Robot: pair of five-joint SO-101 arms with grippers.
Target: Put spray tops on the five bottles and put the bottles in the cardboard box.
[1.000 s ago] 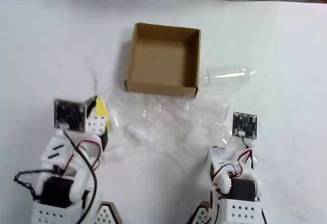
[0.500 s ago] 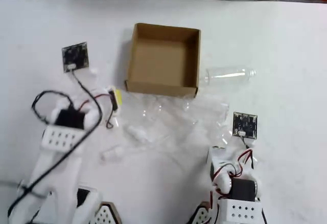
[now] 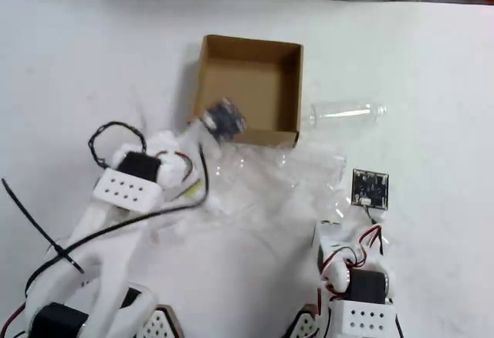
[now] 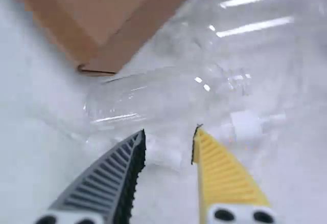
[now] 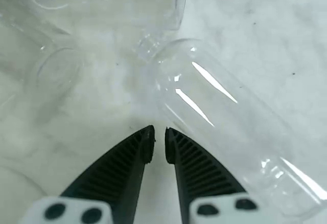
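Cardboard box (image 3: 255,83), one; clear bottle (image 3: 343,114) apart, one.

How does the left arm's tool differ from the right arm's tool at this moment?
The left tool has one grey and one yellow finger; the right tool has two black ones. The left tool is open; the right tool is nearly shut. Both are empty, above clear plastic bottles lying down.
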